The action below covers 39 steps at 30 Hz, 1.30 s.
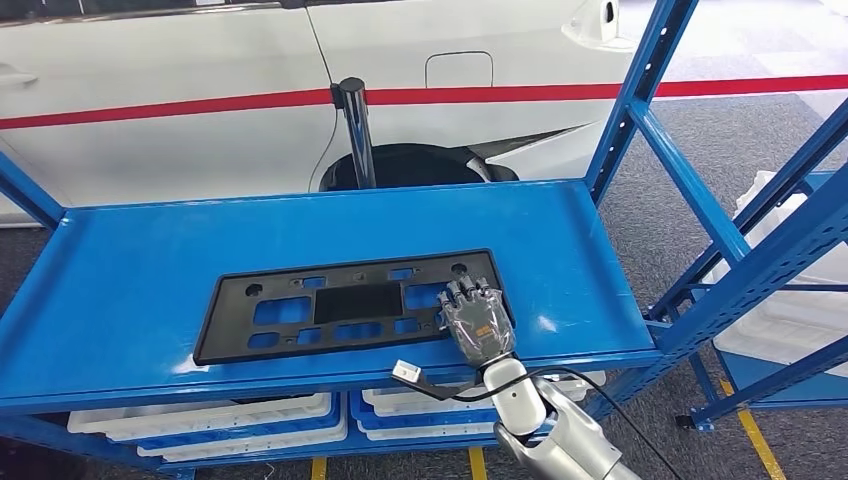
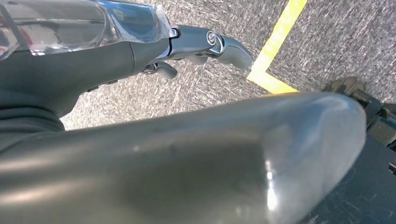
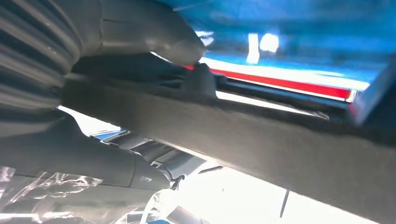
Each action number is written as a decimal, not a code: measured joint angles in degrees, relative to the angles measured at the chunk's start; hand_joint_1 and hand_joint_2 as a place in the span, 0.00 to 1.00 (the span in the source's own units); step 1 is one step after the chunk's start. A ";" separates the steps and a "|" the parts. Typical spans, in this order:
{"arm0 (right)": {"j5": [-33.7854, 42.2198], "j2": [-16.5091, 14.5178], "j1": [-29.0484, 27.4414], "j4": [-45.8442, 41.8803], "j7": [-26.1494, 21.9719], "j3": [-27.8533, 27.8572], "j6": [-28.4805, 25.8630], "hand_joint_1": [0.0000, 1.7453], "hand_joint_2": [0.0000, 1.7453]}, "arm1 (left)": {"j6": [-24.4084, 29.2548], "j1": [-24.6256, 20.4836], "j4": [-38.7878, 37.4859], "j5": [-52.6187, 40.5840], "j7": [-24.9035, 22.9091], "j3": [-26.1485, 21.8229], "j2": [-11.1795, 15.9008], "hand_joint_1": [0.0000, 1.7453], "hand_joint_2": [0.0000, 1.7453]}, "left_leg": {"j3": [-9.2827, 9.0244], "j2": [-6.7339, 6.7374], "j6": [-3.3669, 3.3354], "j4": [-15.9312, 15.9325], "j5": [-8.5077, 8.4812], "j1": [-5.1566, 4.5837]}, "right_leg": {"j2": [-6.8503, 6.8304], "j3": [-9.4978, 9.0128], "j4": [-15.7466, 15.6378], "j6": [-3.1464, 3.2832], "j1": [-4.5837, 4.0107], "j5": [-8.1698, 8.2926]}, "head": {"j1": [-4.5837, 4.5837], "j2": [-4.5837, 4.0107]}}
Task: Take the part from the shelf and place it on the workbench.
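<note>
head view: the black part [image 1: 350,305] lies flat on the blue shelf [image 1: 130,280]; the right hand [image 1: 478,322] is laid over its near right corner. right wrist view: whether the corner is clasped cannot be told; a firm clasp is advised before lifting.

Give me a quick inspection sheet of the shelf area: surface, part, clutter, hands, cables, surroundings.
Surface: blue shelf, top level, bare apart from the part.
Job's things: black plate frame lies flat near the front edge.
Clutter: nothing seen on the top level.
Hands: right hand rests on the frame's right end, thumb at the frame's near edge; left hand hangs over the floor.
Cables: black cable with white connector at the right wrist.
Surroundings: white car behind; white trays below.
</note>
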<state>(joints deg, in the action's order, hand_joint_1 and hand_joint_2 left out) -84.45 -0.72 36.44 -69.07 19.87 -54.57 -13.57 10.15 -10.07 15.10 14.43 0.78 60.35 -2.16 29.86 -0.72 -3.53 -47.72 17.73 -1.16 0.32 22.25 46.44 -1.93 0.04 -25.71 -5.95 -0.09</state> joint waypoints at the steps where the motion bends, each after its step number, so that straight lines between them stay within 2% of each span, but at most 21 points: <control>1: 0.10 0.07 -0.02 0.00 0.00 0.01 -0.20 1.00 1.00 | 0.05 0.00 0.00 -0.01 0.02 0.00 0.00 0.00 0.00 | 0.00 0.00 0.00 0.00 0.00 0.00 | 0.00 0.00 0.00 0.00 0.00 0.00 | 0.00 0.00; 7: 2.46 0.25 -0.67 -0.05 -0.43 0.35 -2.46 1.00 1.00 | 0.22 0.05 0.00 -0.02 0.14 -0.02 0.01 0.00 0.00 | 0.00 0.00 0.00 0.00 0.00 0.00 | 0.00 -0.01 0.00 0.00 0.00 0.00 | 0.00 0.00; 12: 12.71 0.40 -2.62 -2.66 -3.24 1.73 -8.38 1.00 1.00 | 1.15 0.35 -0.01 0.33 0.74 -0.48 0.03 0.00 0.00 | -0.01 0.00 0.00 0.00 0.01 0.00 | 0.00 -0.02 0.00 0.00 0.00 0.00 | 0.00 0.02; 16: 23.66 1.30 -5.47 -9.65 -5.26 3.72 -12.96 1.00 1.00 | 2.43 0.81 -0.02 1.37 2.23 -1.33 0.16 0.00 0.00 | -0.02 0.01 0.00 0.00 0.01 0.00 | 0.01 -0.01 0.00 0.00 0.00 0.00 | -0.01 0.00; 20: 32.88 3.78 -9.33 -21.82 -6.46 6.86 -16.63 1.00 1.00 | 3.87 1.72 -0.02 2.91 5.28 -2.44 0.44 0.00 0.00 | 0.06 -0.04 0.00 -0.03 0.00 0.00 | -0.01 0.08 0.00 0.00 0.03 0.00 | 0.04 0.00; 22: 34.80 5.86 -10.91 -29.40 -6.99 8.99 -18.54 1.00 1.00 | 4.69 2.11 -0.02 3.67 7.72 -3.09 0.59 0.00 0.50 | 0.11 -0.01 0.00 -0.05 0.01 -0.01 | 0.02 0.15 0.00 0.00 0.04 0.01 | 0.06 0.00; 26: 35.42 10.07 -12.93 -44.02 -7.20 13.33 -21.79 1.00 1.00 | 4.91 2.28 -0.01 7.07 15.86 -5.04 0.67 0.00 0.50 | 0.12 0.10 -0.02 -0.05 0.04 -0.01 | 0.16 0.20 -0.02 0.01 0.04 0.03 | 0.07 0.00; 28: 34.86 11.44 -13.68 -49.22 -7.31 14.77 -23.56 1.00 1.00 | 3.72 2.29 0.00 9.31 20.45 -6.38 0.66 0.00 1.00 | 0.11 0.10 -0.02 -0.05 0.04 -0.01 | 0.14 0.18 -0.02 0.02 0.03 0.03 | 0.07 0.00; 34: 34.00 14.77 -15.61 -60.04 -6.24 17.57 -24.62 1.00 1.00 | -2.48 2.17 0.00 14.91 27.10 -10.43 0.57 0.00 1.00 | 0.09 0.09 -0.01 -0.04 0.01 0.00 | 0.09 0.16 -0.01 0.04 0.01 0.05 | 0.04 -0.01; 39: 34.17 16.59 -16.21 -64.57 -5.92 18.65 -24.55 1.00 1.00 | -3.52 1.69 0.00 16.24 28.98 -12.65 0.44 0.00 1.00 | 0.08 0.10 -0.01 -0.04 0.01 0.00 | 0.08 0.14 0.00 0.04 0.01 0.05 | -0.01 -0.02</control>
<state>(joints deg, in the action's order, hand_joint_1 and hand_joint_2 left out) -50.28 15.87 20.23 -133.64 13.94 -35.92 -38.12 6.63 -8.38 15.10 30.67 29.76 47.70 -1.73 29.94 -0.62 -3.54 -47.76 17.74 -1.16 0.40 22.40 46.44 -1.89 0.05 -25.65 -5.96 -0.11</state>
